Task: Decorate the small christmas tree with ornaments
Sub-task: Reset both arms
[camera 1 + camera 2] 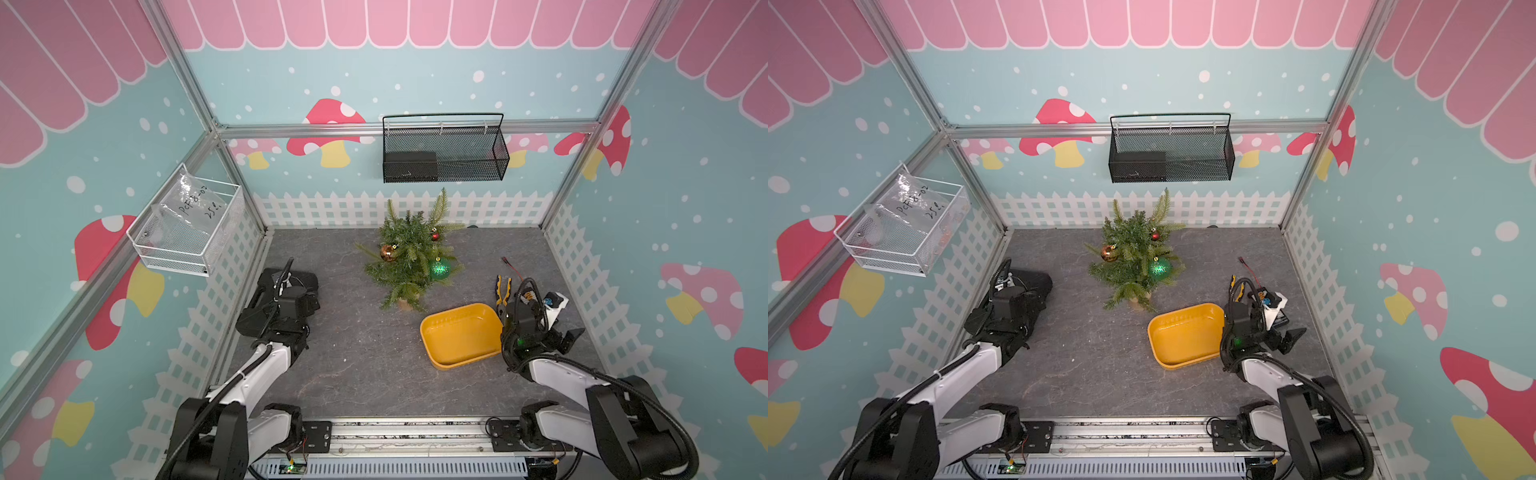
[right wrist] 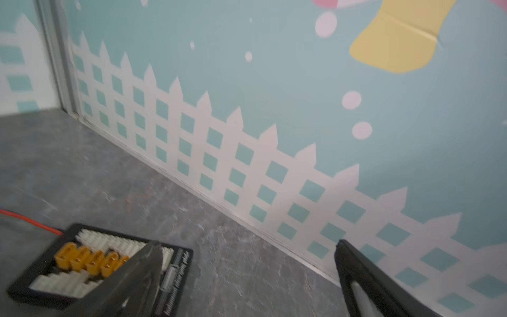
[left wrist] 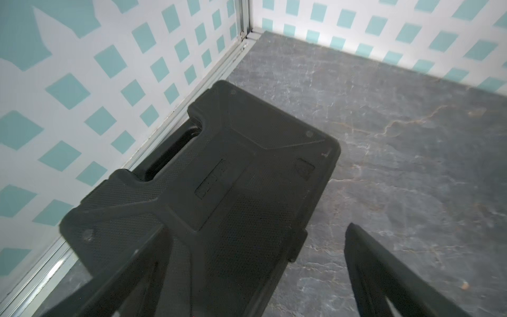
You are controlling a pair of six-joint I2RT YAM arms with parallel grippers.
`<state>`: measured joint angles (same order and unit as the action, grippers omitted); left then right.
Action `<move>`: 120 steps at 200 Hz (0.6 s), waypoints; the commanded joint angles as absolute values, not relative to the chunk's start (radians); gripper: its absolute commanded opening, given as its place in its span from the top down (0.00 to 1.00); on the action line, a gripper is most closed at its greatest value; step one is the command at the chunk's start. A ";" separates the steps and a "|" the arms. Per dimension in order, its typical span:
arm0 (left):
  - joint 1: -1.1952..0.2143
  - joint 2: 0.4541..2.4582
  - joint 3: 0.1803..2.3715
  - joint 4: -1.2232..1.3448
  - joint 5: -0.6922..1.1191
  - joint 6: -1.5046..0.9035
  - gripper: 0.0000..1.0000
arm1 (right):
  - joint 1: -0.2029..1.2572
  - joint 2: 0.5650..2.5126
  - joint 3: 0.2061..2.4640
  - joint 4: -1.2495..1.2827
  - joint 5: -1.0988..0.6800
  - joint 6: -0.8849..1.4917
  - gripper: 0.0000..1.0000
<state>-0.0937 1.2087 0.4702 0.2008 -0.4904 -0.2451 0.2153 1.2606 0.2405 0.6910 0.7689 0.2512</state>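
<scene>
Ahead of me the small christmas tree [image 1: 409,249] stands upright on its tan base [image 1: 405,304], toward the far side of the table [image 1: 353,365]. It is bushy and green (fern-like tips splay outward). All three ornaments hang in its branches: the copper-orange bauble [image 1: 388,252] on my left, the small dark red bauble [image 1: 435,236] higher right, and the glittery green bauble [image 1: 440,268] lower right.
</scene>
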 commanded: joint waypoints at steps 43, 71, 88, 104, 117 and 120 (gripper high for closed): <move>-0.087 1.507 0.341 0.946 -0.353 -0.049 0.01 | 0.090 1.494 0.094 1.526 0.329 -0.030 0.00; -0.094 1.556 0.377 0.949 -0.377 -0.033 0.01 | 0.084 1.522 0.184 1.341 0.312 -0.003 0.00; -0.091 1.533 0.391 0.877 -0.378 -0.055 0.01 | 0.066 1.547 0.172 1.413 0.297 -0.009 0.01; -0.102 1.556 0.378 0.941 -0.405 -0.039 0.01 | 0.066 1.542 0.170 1.408 0.296 -0.005 0.01; -0.103 1.545 0.380 0.922 -0.403 -0.044 0.01 | 0.066 1.532 0.174 1.381 0.300 0.002 0.00; -0.103 1.552 0.377 0.939 -0.406 -0.038 0.01 | 0.066 1.530 0.176 1.371 0.298 0.004 0.00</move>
